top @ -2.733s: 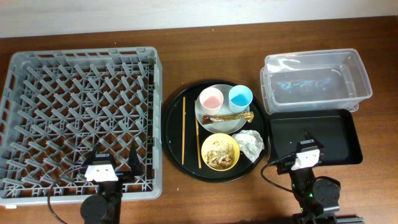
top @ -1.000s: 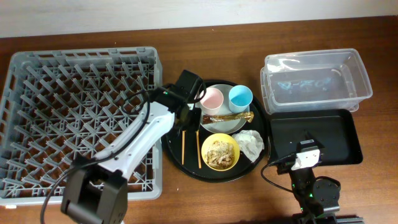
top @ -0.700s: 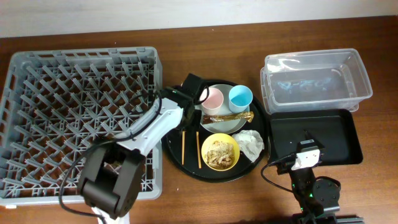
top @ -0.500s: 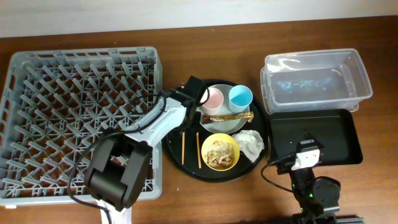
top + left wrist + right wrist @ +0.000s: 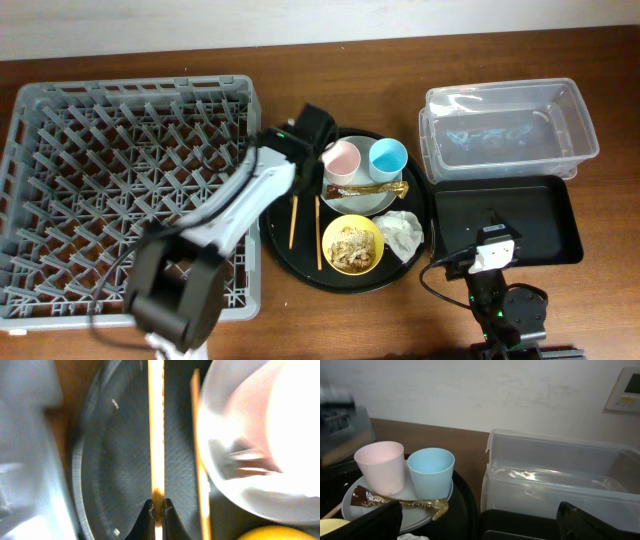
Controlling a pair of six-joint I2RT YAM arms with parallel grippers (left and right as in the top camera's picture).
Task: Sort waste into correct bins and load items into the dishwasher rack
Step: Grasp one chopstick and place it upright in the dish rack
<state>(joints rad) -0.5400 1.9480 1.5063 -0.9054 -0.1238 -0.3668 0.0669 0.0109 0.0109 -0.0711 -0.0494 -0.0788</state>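
Note:
Down on the round black tray (image 5: 273,225), my left gripper (image 5: 298,192) is shut around the middle of one wooden chopstick (image 5: 293,222). The left wrist view shows that chopstick (image 5: 156,435) pinched between the jaws of the left gripper (image 5: 157,509). The second chopstick (image 5: 318,232) lies loose beside it. A pink cup (image 5: 339,157), a blue cup (image 5: 387,156) and the brown-and-gold wrapper (image 5: 372,187) rest on the plate (image 5: 345,202). A yellow bowl (image 5: 353,243) holds food scraps. The napkin (image 5: 402,232) lies next to it. My right gripper (image 5: 495,245) stands open by the black tray (image 5: 520,210).
The grey dishwasher rack (image 5: 130,180) fills the left of the table, right next to the round tray. A clear tub (image 5: 510,130) stands at the back right, behind the black rectangular tray. My left arm crosses the rack's right edge.
My left arm swung from the rack's front edge to the round tray. Its jaws closed on the left chopstick, which now lies slightly tilted. The right arm stayed still.

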